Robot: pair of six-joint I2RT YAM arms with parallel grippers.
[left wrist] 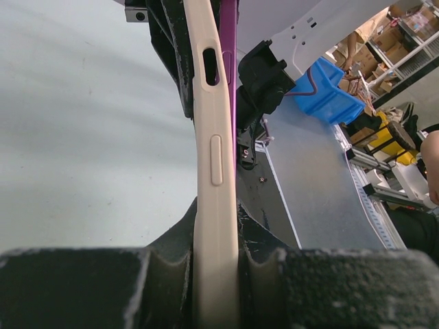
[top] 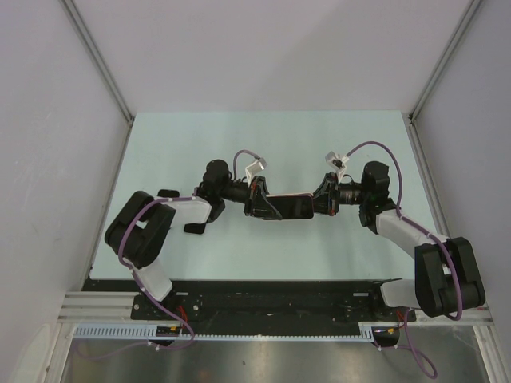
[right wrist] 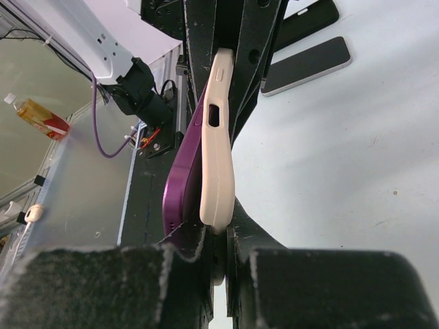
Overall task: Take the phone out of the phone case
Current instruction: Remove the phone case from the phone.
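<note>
From above, the phone case is seen held clear of the table, spanned between the left gripper and the right gripper.

In the left wrist view, the cream edge of the phone case is clamped between closed fingers. The purple phone shows only well beyond the fingertips.

In the right wrist view, the case's end is pinched between nearly touching fingers, with the phone bulging out just beside one of them. The case is judged soft and bendable, the phone stiff, slick and breakable. Hold is best taken on the case's lip.
</note>
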